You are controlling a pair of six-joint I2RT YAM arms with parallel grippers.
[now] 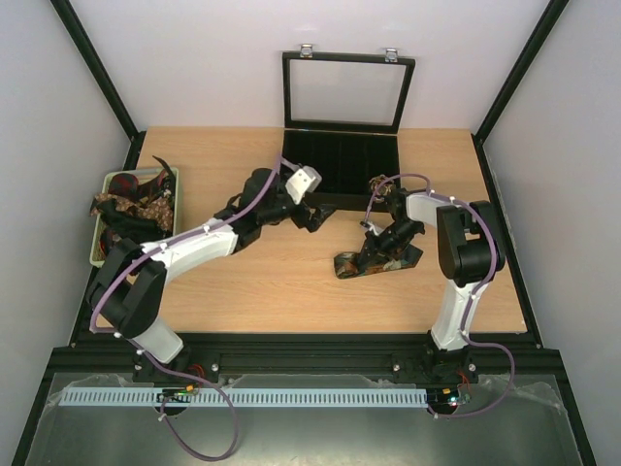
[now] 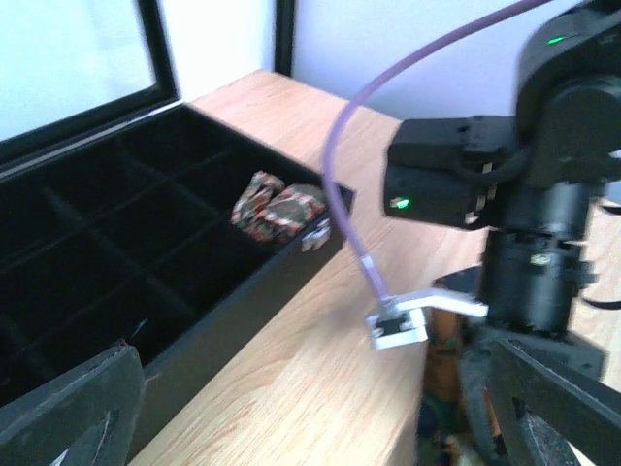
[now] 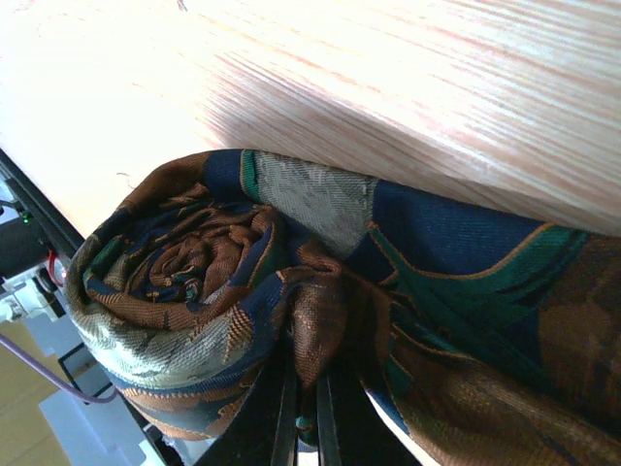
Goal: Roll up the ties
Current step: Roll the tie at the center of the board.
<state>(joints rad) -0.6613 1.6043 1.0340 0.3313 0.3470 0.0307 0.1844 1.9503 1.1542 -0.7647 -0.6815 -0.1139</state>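
Tie (image 1: 374, 260), top view: on table (image 1: 291, 291) under right gripper (image 1: 380, 238); left wrist: left gripper (image 2: 310, 417) jaws wide apart, rolled tie (image 2: 277, 209) in box (image 2: 223, 320) ahead; right wrist: fingers (image 3: 283, 427) clamped on half-wound coil; rolling in hand; next: wind remaining tail tight.

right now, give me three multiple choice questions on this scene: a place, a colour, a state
1. Where is the rolled tie? A on the floor B in the box C on the lid
2. What colour is the basket? A red B pale green C blue
3. The right gripper is A wide open B out of view C shut on the half-rolled tie

B: it lies in a compartment. B: its rim is pale green. C: the wrist view shows it pinching the cloth.
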